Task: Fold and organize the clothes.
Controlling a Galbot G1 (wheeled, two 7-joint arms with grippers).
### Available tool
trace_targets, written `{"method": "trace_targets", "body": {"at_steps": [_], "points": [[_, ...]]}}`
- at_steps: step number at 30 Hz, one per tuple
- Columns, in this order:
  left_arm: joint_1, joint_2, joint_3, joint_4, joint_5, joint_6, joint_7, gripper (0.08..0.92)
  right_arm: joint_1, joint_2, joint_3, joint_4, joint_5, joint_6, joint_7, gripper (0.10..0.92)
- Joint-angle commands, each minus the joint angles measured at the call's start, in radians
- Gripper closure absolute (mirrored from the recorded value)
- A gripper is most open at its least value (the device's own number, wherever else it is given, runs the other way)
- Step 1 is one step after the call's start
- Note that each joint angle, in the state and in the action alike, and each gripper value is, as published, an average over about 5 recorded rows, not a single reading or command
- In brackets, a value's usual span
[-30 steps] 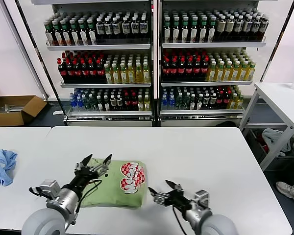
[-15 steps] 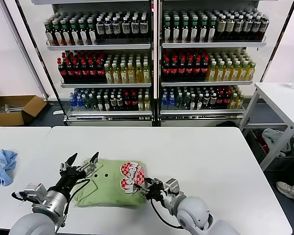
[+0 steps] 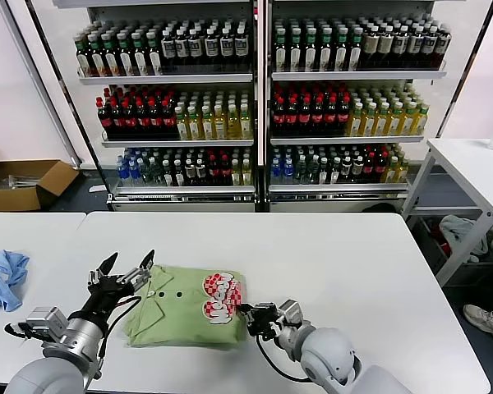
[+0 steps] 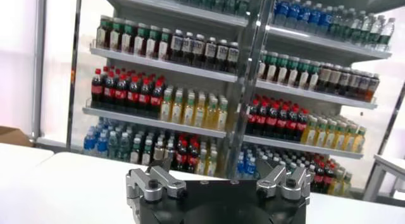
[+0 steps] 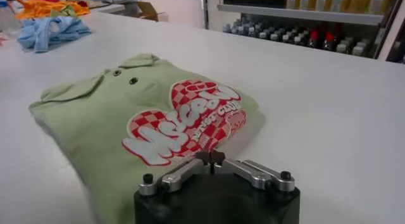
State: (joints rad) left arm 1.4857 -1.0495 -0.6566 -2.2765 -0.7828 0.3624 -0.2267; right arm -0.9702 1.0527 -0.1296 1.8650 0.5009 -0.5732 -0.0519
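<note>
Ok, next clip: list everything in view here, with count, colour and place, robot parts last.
polo shirt: one, light green with a red-and-white checkered print, folded on the white table in front of the robot.
blue cloth: one, light blue, crumpled at the table's left edge.
drink shelves: two units, many bottles in dark, red, yellow and blue, behind the table.
cardboard box: one, brown, on the floor at left.
side table: one, white, at right.
left gripper: fingers open, above the shirt's left edge.
right gripper: fingers shut, at the shirt's right edge.
</note>
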Motion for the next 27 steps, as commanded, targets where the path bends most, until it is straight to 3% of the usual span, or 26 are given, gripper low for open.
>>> {"method": "trace_targets", "body": {"at_steps": [1,27], "points": [[0.004,-0.003,-0.010,0.004,0.000,-0.004,-0.002,0.177,-0.103,-0.060,0.089,0.054,-0.011,-0.001,-0.013,0.919],[0.009,-0.018,0.017,0.001,0.003,-0.006,0.011,0.177,-0.298,-0.193,0.334,0.209,0.028,0.040,-0.078,0.911]]}}
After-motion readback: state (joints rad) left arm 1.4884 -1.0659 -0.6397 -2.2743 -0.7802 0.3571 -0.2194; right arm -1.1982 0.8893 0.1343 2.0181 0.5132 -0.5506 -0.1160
